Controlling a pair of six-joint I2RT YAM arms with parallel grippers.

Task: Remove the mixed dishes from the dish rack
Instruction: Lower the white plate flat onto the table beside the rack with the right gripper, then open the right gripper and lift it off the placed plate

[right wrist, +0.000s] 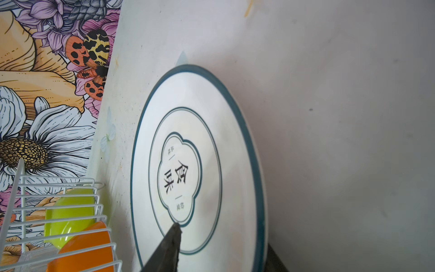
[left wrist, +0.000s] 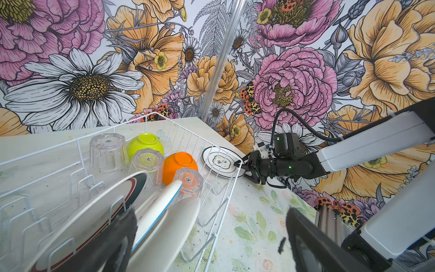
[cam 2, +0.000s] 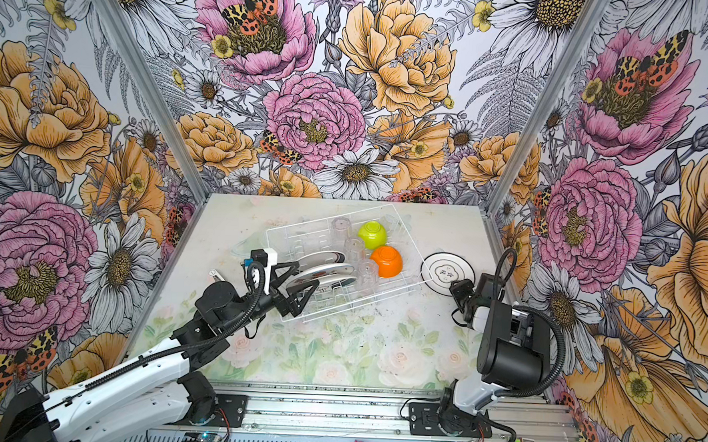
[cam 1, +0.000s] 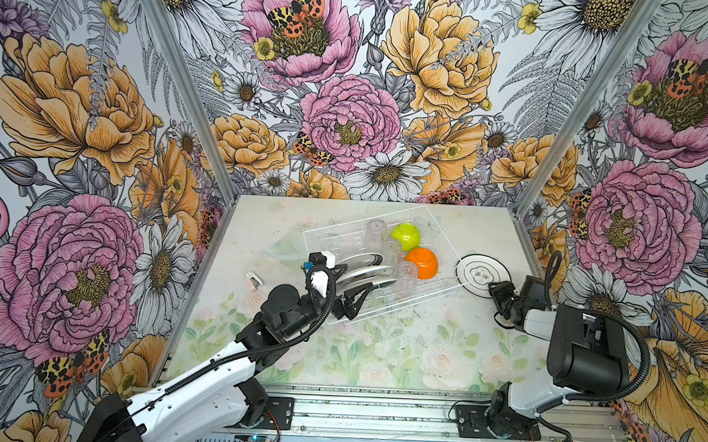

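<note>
Dish rack [cam 1: 326, 241], white wire, set askew on table [cam 1: 378, 356]: three banded plates [cam 1: 362, 268] on edge in slots; three clear tumblers [cam 1: 374, 231] inverted; lime-green bowl [cam 1: 405, 236] and orange bowl [cam 1: 421, 263] inverted, far side. Fourth plate [cam 1: 482, 274], teal-rimmed, flat on table just right of rack. Left claw [cam 1: 360, 301]: jaws wide apart, held level well above racked plates, no grip. Right claw [left wrist: 244, 168]: jaws parted at flat plate's near edge, one finger above it.

A lab booth: floral walls [cam 1: 78, 132], aluminium frame [cam 1: 183, 80], bolted-down robot arms [cam 1: 211, 372].
</note>
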